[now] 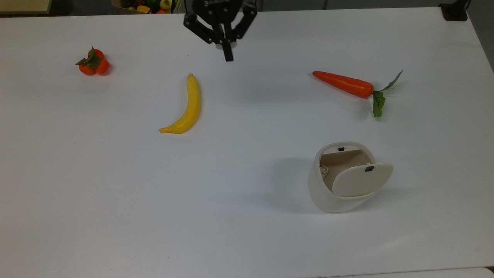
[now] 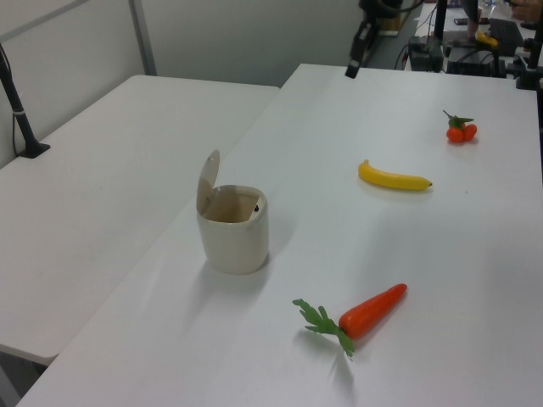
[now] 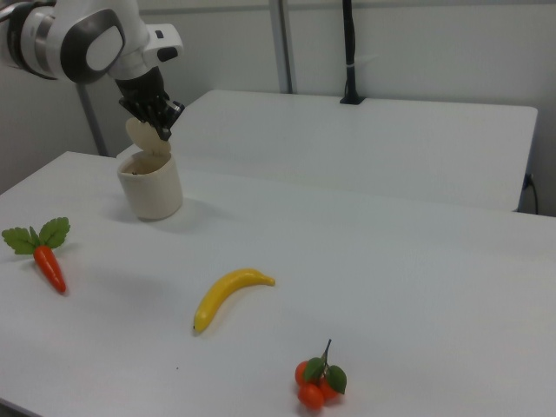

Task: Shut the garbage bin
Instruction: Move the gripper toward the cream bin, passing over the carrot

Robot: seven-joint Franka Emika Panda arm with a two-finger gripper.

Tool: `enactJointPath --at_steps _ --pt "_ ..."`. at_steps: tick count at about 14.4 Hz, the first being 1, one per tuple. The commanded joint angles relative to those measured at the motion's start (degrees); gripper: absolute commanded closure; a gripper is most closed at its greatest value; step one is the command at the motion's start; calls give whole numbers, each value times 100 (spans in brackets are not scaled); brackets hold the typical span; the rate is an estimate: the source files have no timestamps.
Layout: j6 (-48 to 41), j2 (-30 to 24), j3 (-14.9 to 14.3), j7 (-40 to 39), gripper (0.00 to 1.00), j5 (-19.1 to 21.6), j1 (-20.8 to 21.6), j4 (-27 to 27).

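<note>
We see the garbage bin [image 1: 339, 181] standing upright on the white table [image 1: 247, 216], toward the near right of the top view, with its lid [image 1: 361, 179] swung up on its hinge so the mouth is open; a small black square mark [image 1: 369, 168] sits near the lid's free edge, and another small dark spot shows on the inner rim at the far side. In the left view the bin [image 2: 233, 231] stands at the table's left edge, its lid raised nearly upright on the left view's left side. In the right view the bin [image 3: 151, 184] sits at the far left of the table. The gripper [image 1: 228, 56] hangs above the far middle of the table in the top view, well apart from the bin, and its two fingers appear pressed together into a single dark tip, so we read it as narrow with nothing held. In the left view the gripper [image 2: 351, 69] shows at the far end of the table. A banana [image 1: 185, 108] lies left of centre in the top view, a carrot [image 1: 345, 84] with green leaves lies at the far right, beyond the bin, and a cluster of small tomatoes [image 1: 93, 63] rests at the far left.
</note>
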Motion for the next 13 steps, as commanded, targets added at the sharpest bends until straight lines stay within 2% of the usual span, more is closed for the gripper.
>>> enactJointPath --at_steps 1,5,8,13 --pt "916 388 125 215 100 88 256 226" --pt "1998 669 284 452 100 44 353 235" --pt "2631 888 512 558 100 0 362 252" --pt "3712 1538 557 900 100 -18 669 647"
